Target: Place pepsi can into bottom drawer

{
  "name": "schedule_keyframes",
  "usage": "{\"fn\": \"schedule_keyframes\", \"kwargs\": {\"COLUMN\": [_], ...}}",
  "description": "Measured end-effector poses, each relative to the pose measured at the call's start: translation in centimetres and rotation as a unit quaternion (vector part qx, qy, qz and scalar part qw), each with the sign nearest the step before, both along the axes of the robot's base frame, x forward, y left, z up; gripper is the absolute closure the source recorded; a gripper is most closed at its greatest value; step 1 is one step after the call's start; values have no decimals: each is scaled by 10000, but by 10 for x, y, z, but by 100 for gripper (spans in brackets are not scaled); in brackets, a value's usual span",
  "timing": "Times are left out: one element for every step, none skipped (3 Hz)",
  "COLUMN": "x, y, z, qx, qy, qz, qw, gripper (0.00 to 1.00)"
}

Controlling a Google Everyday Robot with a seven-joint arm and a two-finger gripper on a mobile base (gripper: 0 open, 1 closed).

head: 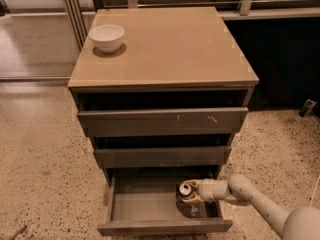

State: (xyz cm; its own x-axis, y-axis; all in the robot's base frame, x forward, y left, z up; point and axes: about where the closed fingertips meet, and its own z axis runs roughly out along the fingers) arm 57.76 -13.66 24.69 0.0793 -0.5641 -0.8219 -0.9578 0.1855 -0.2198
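The bottom drawer of the grey-brown cabinet is pulled out, a wide shallow tray. The pepsi can is held upright above its floor at the right, dark with a silver top showing. My gripper reaches in from the lower right and is around the can's upper part, inside the drawer. The cream arm runs back to the lower right corner.
The two upper drawers stick out slightly above the open one. A white bowl sits on the cabinet top at the back left. Speckled floor surrounds the cabinet; a dark wall and railing stand behind and to the right.
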Motion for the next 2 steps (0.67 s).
{"fn": "schedule_keyframes", "kwargs": {"x": [11, 17], "y": [0, 0], "z": [-27, -68], "qx": [-48, -36], "qy": [224, 438], "qz": [-81, -135], "qw": [9997, 9989], "gripper": [100, 100]}}
